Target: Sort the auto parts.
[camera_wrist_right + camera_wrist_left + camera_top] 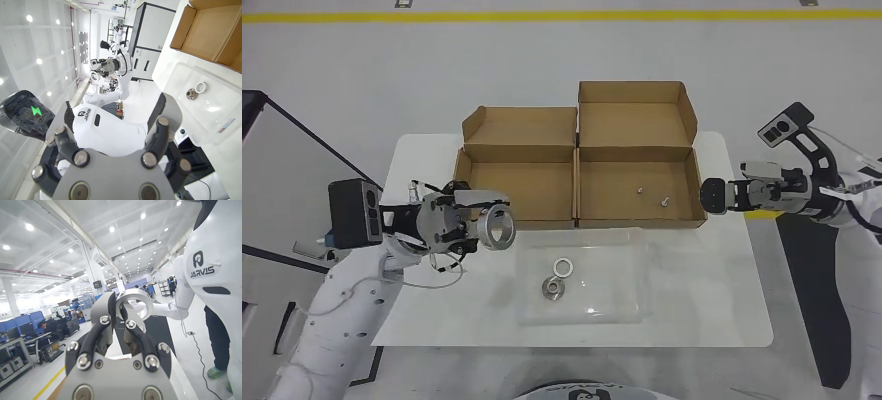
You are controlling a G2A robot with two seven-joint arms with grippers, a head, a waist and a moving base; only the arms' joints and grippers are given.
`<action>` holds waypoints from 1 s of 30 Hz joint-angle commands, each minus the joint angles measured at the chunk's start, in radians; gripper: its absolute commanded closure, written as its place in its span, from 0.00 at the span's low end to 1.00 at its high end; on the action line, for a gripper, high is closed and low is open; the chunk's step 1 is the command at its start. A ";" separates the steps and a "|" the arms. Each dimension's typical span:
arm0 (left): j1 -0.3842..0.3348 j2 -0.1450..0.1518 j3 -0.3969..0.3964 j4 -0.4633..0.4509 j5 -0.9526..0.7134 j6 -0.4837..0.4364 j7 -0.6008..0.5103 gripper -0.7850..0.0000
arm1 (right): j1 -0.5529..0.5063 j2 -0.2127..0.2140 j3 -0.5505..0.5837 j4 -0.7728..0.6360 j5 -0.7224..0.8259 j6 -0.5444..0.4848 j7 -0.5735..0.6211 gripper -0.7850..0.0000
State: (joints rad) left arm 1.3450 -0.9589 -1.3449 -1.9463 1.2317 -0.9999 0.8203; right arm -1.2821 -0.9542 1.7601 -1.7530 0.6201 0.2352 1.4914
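The left gripper (117, 307) is pinching a broad silver metal ring (145, 313) by its wall, one finger inside the bore and the other pressing on the outside. It is holding the ring in the air above the white surface (712, 300), just beside the near corner of a brown cardboard box (517, 190). To the right of that box, a second brown cardboard box (622, 205) is carrying a few small screws (666, 199), so the ring is probably going into the left one. To do this well, the gripper should be lifting the ring clear of the box wall and lowering it close to the floor before spreading, since a one-sided grip could be letting it swing. Beside the gripper, a clear plastic tray (612, 300) is holding a thin white ring (564, 266) and a flanged metal hub (552, 290). The right gripper (115, 109) is hanging spread, gripping nothing, past the right box.
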 commanded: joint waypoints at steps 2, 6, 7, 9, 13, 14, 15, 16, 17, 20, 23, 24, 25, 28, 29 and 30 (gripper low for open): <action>-0.004 0.004 -0.003 -0.019 -0.020 -0.012 -0.012 1.00 | 0.000 0.000 0.000 0.000 0.000 0.000 0.000 0.00; -0.010 0.009 -0.004 -0.043 -0.030 -0.012 -0.012 1.00 | 0.000 0.000 0.000 0.000 0.000 0.000 0.000 0.00; -0.013 0.010 -0.004 -0.052 -0.031 -0.012 -0.012 1.00 | 0.000 0.000 0.000 0.000 0.000 0.000 0.000 0.00; -0.017 0.013 -0.006 -0.068 -0.038 -0.012 -0.012 1.00 | 0.000 0.000 0.000 0.000 0.000 0.000 0.000 0.00; -0.023 0.016 -0.012 -0.103 -0.058 -0.012 -0.012 1.00 | 0.000 0.000 0.000 0.000 0.000 0.000 0.000 0.00; -0.024 0.017 -0.013 -0.111 -0.060 -0.012 -0.012 1.00 | 0.000 0.000 0.000 0.000 0.000 0.000 0.000 0.00; -0.024 0.017 -0.014 -0.115 -0.063 -0.012 -0.012 1.00 | 0.000 0.000 0.000 0.000 0.000 0.000 0.000 0.00; -0.025 0.018 -0.014 -0.119 -0.063 -0.012 -0.012 1.00 | 0.000 0.000 0.000 0.000 0.000 0.000 0.000 0.00; -0.025 0.019 -0.014 -0.121 -0.060 -0.012 -0.012 1.00 | 0.000 0.000 0.000 0.000 0.000 0.000 0.000 0.00; -0.025 0.022 -0.013 -0.126 -0.061 -0.012 -0.012 1.00 | 0.000 0.000 0.000 0.000 0.000 0.000 0.000 0.00; -0.024 0.025 -0.017 -0.125 -0.045 -0.012 -0.012 1.00 | 0.000 0.000 0.000 0.000 0.000 0.000 0.000 0.00; -0.024 0.025 -0.017 -0.125 -0.045 -0.012 -0.012 1.00 | 0.000 0.000 0.000 0.000 0.000 0.000 0.000 0.00; -0.024 0.025 -0.017 -0.125 -0.045 -0.012 -0.012 1.00 | 0.000 0.000 0.000 0.000 0.000 0.000 0.000 0.00; -0.024 0.025 -0.017 -0.125 -0.045 -0.012 -0.012 1.00 | 0.000 0.000 0.000 0.000 0.000 0.000 0.000 0.00; -0.024 0.025 -0.017 -0.125 -0.045 -0.012 -0.012 1.00 | 0.000 0.000 0.000 0.000 0.000 0.000 0.000 0.00; -0.024 0.025 -0.017 -0.125 -0.045 -0.012 -0.012 1.00 | 0.000 0.000 0.000 0.000 0.000 0.000 0.000 0.00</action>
State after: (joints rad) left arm 1.3214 -0.9337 -1.3618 -2.0711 1.1868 -1.0123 0.8080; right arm -1.2821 -0.9542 1.7601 -1.7530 0.6201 0.2352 1.4914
